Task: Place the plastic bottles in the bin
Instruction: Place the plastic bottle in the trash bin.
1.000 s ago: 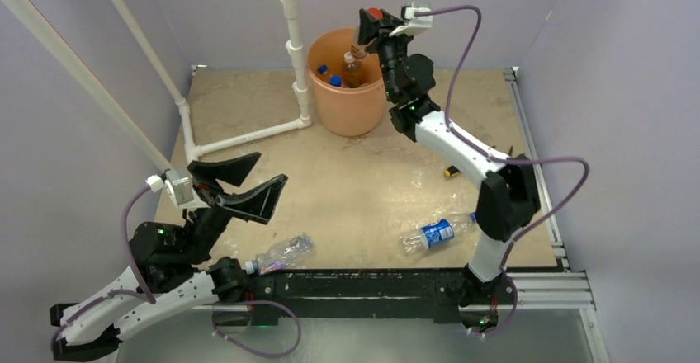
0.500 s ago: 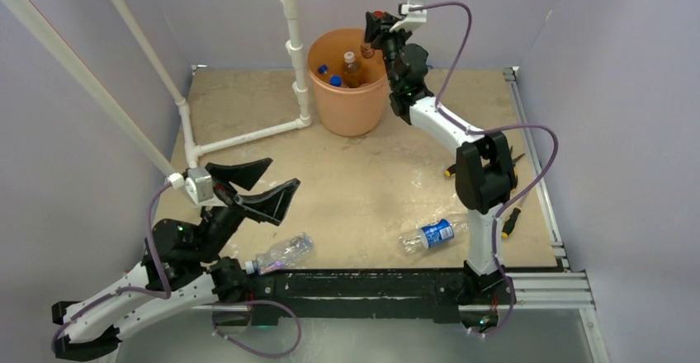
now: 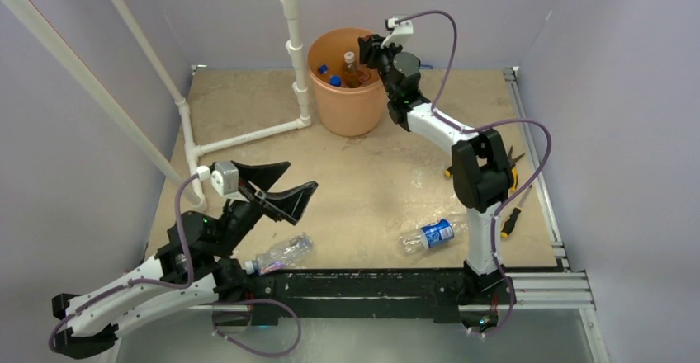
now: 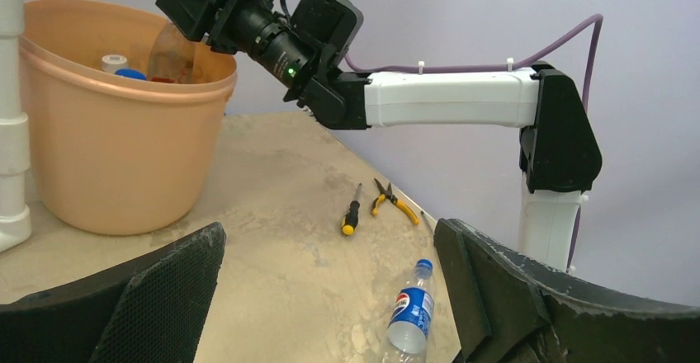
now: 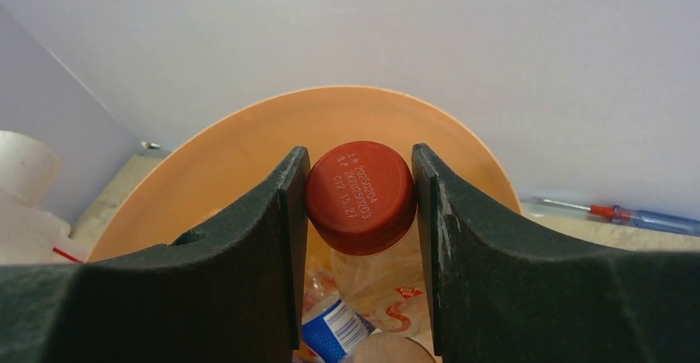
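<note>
The orange bin (image 3: 347, 91) stands at the back of the table and holds several bottles, among them an amber one (image 3: 351, 68). My right gripper (image 3: 369, 49) is at the bin's right rim. In the right wrist view it (image 5: 360, 198) is shut on the red cap (image 5: 360, 194) of a clear bottle hanging inside the bin (image 5: 248, 157). The left wrist view shows that bottle (image 4: 170, 49) over the bin (image 4: 107, 148). A Pepsi bottle (image 3: 429, 235) (image 4: 410, 313) and a clear white-capped bottle (image 3: 283, 252) lie near the front edge. My left gripper (image 3: 290, 183) (image 4: 330, 231) is open and empty above the table.
A white pipe frame (image 3: 293, 49) stands left of the bin. A yellow-handled screwdriver (image 4: 352, 213) and pliers (image 4: 394, 204) lie at the right side, with another screwdriver (image 3: 509, 223) by the right rail. A black rail (image 3: 363, 280) runs along the front edge.
My right gripper has come down and back with the red-capped bottle, from above the bin to its rim. My left arm has swung right and forward, still open.
</note>
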You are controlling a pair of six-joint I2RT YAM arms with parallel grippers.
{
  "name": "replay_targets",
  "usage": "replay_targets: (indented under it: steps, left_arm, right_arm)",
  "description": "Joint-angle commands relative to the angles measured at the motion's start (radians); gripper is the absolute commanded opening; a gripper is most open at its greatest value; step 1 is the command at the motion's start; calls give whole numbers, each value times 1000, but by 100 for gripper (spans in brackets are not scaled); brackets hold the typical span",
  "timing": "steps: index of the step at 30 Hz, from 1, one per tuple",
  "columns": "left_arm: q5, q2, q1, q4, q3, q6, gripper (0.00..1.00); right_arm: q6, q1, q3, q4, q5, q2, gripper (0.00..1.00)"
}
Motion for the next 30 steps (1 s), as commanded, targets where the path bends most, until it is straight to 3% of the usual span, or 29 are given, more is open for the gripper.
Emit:
replay_targets:
  steps: [1,5,10,17,19,23,30]
  left_arm:
    - [19,5,0,44,-16,-29,99]
    - [6,7,-1,47,-27,-48,99]
    - [20,26,-1,51,-31,-66,99]
    - [45,53,0,75,-19,-74,100]
    - [49,54,0,73,-15,-76,99]
    - [46,47,0,73,-15,-79,99]
    - [37,26,-1,62,-14,-90,99]
  right_arm:
    - [-1,4,8,-27,-50,-4,0]
    - [17,5,40,-120,-105,23,2]
    - [28,4,7,-98,-119,10,49]
    - [54,6,61,-109,-125,-7,66]
    - [61,6,75,-111,-127,-19,78]
    - [69,5,99,-118,-130,-51,88]
    - [82,6,111,-122,-138,-117,90]
